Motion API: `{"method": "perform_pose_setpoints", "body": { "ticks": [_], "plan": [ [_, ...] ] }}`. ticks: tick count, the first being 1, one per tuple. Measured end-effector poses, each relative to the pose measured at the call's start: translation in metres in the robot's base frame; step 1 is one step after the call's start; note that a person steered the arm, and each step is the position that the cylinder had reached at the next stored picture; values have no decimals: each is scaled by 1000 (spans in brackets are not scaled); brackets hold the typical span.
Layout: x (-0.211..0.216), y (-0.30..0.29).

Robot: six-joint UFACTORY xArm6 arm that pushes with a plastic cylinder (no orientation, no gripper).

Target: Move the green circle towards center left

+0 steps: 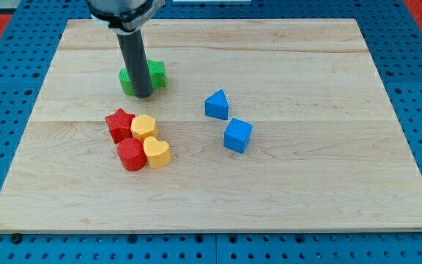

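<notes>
The green circle (126, 82) lies in the upper left part of the wooden board (306, 183), partly hidden behind my rod. My tip (141, 95) rests right against its lower right side. A second green block (157, 72), its shape unclear, sits just to the right of the rod, close to the circle.
Below the tip is a tight cluster: a red star (119, 123), a yellow block (143, 126), a red circle (130, 155) and a yellow heart (157, 152). A blue triangle (216, 104) and a blue cube (237, 135) lie to the right.
</notes>
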State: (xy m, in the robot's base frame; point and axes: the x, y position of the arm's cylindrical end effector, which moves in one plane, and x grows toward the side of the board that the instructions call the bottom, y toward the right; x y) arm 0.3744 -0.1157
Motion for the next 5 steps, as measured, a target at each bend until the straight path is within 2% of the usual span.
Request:
{"method": "perform_pose_setpoints", "body": {
  "ticks": [1,3,5],
  "plan": [
    [-6,-3],
    [1,-47],
    [-12,-95]
  ]
}}
